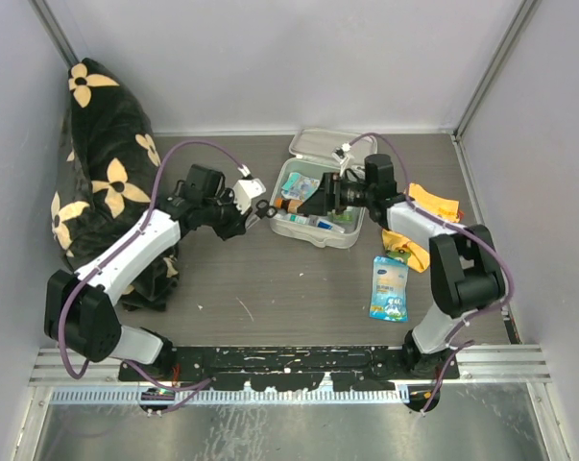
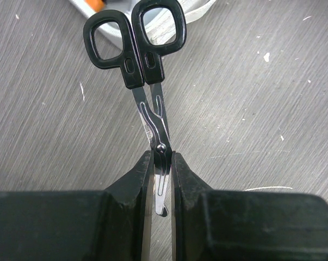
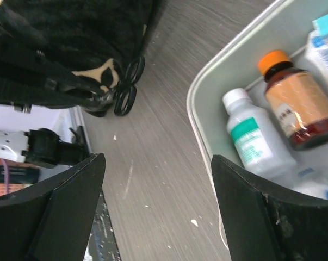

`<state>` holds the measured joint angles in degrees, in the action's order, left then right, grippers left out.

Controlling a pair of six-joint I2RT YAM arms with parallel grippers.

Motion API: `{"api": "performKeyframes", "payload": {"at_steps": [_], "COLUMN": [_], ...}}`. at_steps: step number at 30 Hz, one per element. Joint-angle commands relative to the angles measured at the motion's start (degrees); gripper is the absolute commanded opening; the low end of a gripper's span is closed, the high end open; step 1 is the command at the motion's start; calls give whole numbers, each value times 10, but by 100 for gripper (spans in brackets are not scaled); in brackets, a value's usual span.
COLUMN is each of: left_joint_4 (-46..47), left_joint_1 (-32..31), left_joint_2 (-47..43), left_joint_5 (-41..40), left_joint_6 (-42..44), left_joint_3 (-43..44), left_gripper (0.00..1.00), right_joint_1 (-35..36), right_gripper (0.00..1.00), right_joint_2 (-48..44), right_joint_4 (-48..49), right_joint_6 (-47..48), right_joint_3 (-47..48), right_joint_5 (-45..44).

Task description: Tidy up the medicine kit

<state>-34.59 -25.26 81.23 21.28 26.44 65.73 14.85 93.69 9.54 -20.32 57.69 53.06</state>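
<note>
Top external view. You have the medicine kit (image 1: 327,238) lying lid-open at the far middle of the table (image 1: 270,288). The left gripper (image 1: 241,216) sits just beside the kit's left wall, with the scissors (image 1: 260,207) between the two. The right gripper (image 1: 303,204) hangs over the kit's left half. From this height you cannot tell the right gripper's state. To the right of the kit lie an orange-yellow cloth (image 1: 438,204) and a blue-yellow packet (image 1: 390,286). A black flowered cushion (image 1: 102,163) fills the far left corner.

Left wrist view. Here you see the grip up close: the left gripper (image 2: 162,182) is clamped on the scissors (image 2: 153,103) at the blades, near the pivot. The black handles point away from it. Of the medicine kit (image 2: 202,10) you get just a pale strip, cut off by the top edge. The blade tips are partly hidden between the fingers.

Right wrist view. Only here do you see the right gripper (image 3: 157,163) spread wide and holding nothing. The medicine kit (image 3: 204,103) lies to the right, with its rim passing under the right finger. Inside it are an amber bottle with an orange cap (image 3: 297,103) and a white bottle with a green label (image 3: 256,141). Further contents are blurred and cropped. The scissors (image 3: 128,87) show only their handle loops.
</note>
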Motion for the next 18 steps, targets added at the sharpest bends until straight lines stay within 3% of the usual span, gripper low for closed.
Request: {"api": "performKeyframes", "payload": {"at_steps": [1,11,18], "left_joint_4": [14,26,27], "left_joint_1": [-16,-30,-35], "left_joint_2": [-31,-36,-38], "left_joint_5": [16,14,11], "left_joint_6": [-4,-7,-7], "left_joint_3": [21,12,9], "left_gripper": [0,0,0], "right_joint_1": [26,79,100], "right_gripper": [83,79,64], "right_joint_2": [43,111,126], "right_joint_4": [142,191,179], "right_joint_6": [-144,-209,-206], "right_joint_3": [40,77,93], "right_joint_5": [49,68,67]}}
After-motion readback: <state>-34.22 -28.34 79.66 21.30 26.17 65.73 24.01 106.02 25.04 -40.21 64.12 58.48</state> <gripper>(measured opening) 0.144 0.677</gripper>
